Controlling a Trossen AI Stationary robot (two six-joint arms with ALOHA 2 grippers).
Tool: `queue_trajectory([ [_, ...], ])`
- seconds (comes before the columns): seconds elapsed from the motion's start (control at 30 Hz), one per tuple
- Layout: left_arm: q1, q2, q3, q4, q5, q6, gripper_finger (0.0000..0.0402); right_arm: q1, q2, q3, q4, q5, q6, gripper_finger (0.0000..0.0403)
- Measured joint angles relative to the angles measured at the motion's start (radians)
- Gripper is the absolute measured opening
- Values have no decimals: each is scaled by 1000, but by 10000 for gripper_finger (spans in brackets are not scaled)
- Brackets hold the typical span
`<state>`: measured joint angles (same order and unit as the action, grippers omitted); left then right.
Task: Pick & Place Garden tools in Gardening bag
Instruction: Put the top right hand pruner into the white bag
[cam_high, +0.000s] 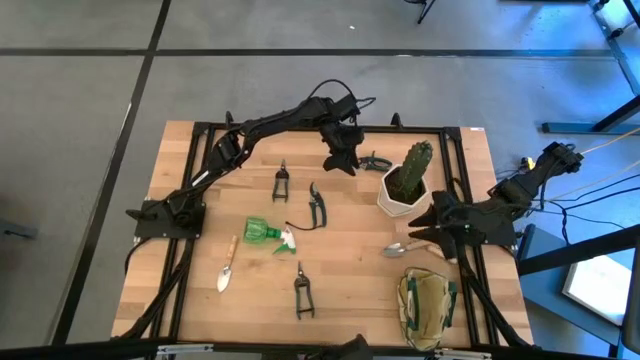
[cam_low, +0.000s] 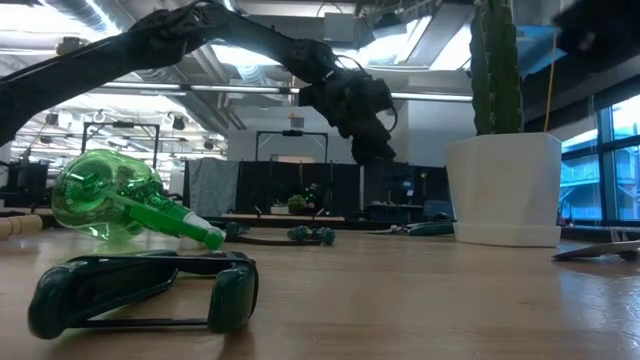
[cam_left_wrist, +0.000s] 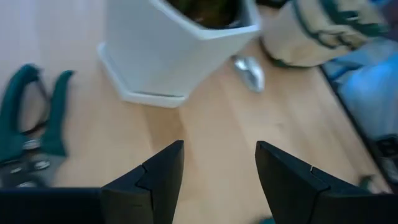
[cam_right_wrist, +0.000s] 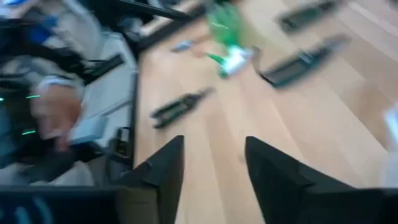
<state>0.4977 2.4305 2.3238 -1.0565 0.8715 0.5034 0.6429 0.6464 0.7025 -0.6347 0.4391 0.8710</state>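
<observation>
Your left gripper (cam_high: 340, 160) hangs over the far side of the wooden table (cam_high: 200, 290), just beside the white pot (cam_high: 400, 197). Its long dark arm bends in from the left. Its two fingers (cam_left_wrist: 158, 174) stand apart with bare wood between them, and they hold nothing.

Your right gripper (cam_high: 428, 228) hangs high near the right edge, close to the pot. Its fingers (cam_right_wrist: 165, 168) are also apart, with nothing held.

You can count four shears in the high view: one (cam_high: 281, 182) far back, one (cam_high: 317, 203) in the middle, one (cam_high: 301, 291) near the front, and one (cam_high: 377, 161) beside the left gripper. You can see two trowels: one (cam_high: 227, 268) with a wooden handle, and one shiny spoon-shaped one (cam_high: 400, 248) by the right gripper. One clear green spray bottle (cam_high: 266, 232) lies on its side.

One soft cloth gardening bag (cam_high: 426, 305) sits at the front right corner. One tall spiky cactus (cam_high: 415, 165) stands in the six-sided pot.
</observation>
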Motion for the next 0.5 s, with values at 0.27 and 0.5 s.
queue_trajectory([
  [0.27, -19, -44, 0, -86, 83, 51, 184, 14, -9, -1, -58, 37, 83, 67],
  [0.5, -54, -75, 0, -206, 109, 131, 175, 15, -24, -1, -86, 50, 137, 31],
])
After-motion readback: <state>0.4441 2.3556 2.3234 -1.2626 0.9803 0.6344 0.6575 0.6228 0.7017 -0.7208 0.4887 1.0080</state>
